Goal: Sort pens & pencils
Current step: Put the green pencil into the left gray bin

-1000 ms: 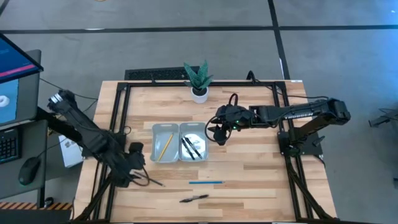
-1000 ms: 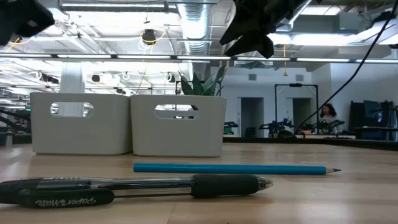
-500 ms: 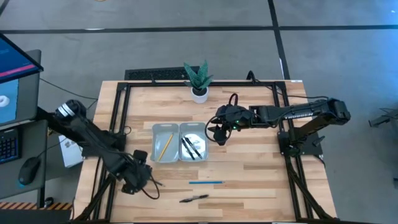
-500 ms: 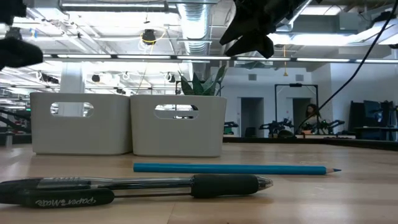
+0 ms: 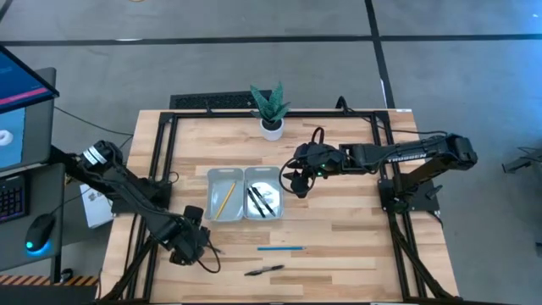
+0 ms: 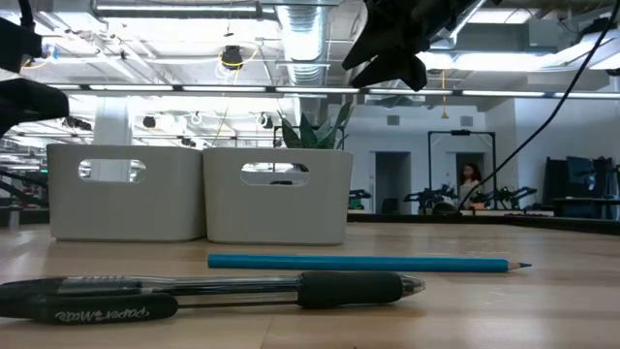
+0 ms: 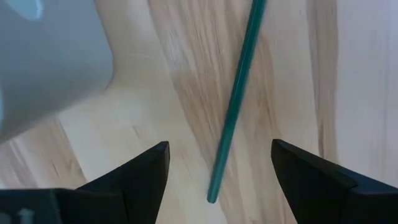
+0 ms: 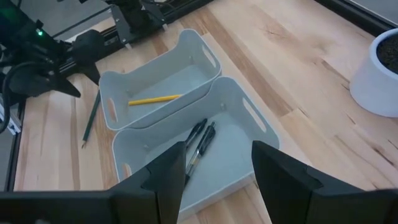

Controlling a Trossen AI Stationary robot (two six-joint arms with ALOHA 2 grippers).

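My left gripper [image 7: 217, 177] points down, open, low over the thin dark pencil [image 7: 237, 102], which lies flat on the table; its fingers stand on either side of the pencil's end without touching. In the high view that gripper [image 5: 190, 241] is near the front left. A yellow pencil [image 8: 155, 98] lies in the left tray [image 5: 223, 176]. Two black pens [image 8: 200, 142] lie in the right tray [image 5: 262, 174]. The blue pencil [image 5: 280, 248] and a black pen [image 5: 264, 270] lie on the table near the front. My right gripper [image 8: 217, 177] hovers open just right of the right tray.
A potted plant [image 5: 271, 108] stands at the table's far edge. The black frame rails [image 5: 161, 161] run along the left and right sides. A corner of the left tray [image 7: 43, 62] is close beside my left gripper. Bare wood lies right of the blue pencil.
My left gripper has come down toward the dark pencil, moving a little toward the near edge and tipping until it points down. Its fingers have stayed open. The right arm and all pens and pencils have kept still.
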